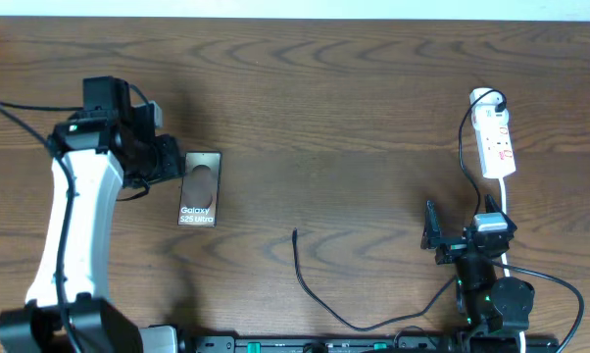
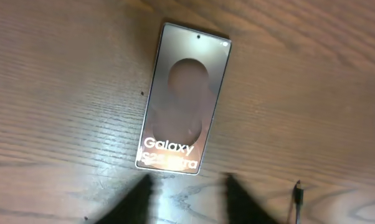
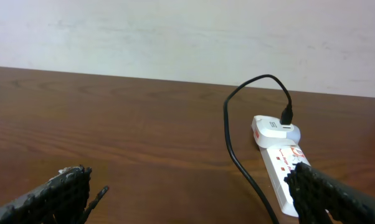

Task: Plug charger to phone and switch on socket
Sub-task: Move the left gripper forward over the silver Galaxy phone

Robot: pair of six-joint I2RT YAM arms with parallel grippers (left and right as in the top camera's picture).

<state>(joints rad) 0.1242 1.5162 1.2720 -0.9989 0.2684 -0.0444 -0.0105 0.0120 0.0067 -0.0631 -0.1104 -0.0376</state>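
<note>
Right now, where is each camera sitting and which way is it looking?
Overhead: above the table, looking straight down; the left arm and right arm show, with phone, charger and socket.
Left wrist: on the left arm, looking down at the phone; the left end effector shows at the bottom.
Right wrist: on the right arm, looking across the table at the socket; the right end effector fills the bottom corners.
Overhead and left wrist share the phone and charger tip.

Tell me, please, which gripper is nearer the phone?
The left gripper, open near the phone; the right gripper is far off, by the socket.
</note>
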